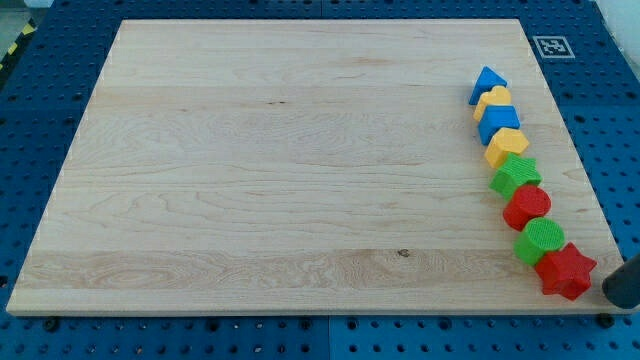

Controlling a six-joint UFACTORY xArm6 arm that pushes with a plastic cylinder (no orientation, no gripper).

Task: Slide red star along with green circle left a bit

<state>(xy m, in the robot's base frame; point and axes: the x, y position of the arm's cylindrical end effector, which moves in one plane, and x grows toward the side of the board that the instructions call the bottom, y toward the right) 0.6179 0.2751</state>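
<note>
- The wooden surface (300,170) carries eight blocks in one chain along its right side, running from far to near.
- Chain order, far to near: blue triangle (487,82), yellow heart (493,99), blue block (498,122), yellow block (506,146), green star (516,174), red block (527,206), green circle (540,240), red star (565,271).
- The red star sits at the near right corner — touching the green circle, which lies just to its far left.
- My tip (622,290) rests just right of the red star, apart from it, at the surface's edge.
- No gripper is fitted — only the rod.
- A marker tag (551,46) occupies the far right corner.
</note>
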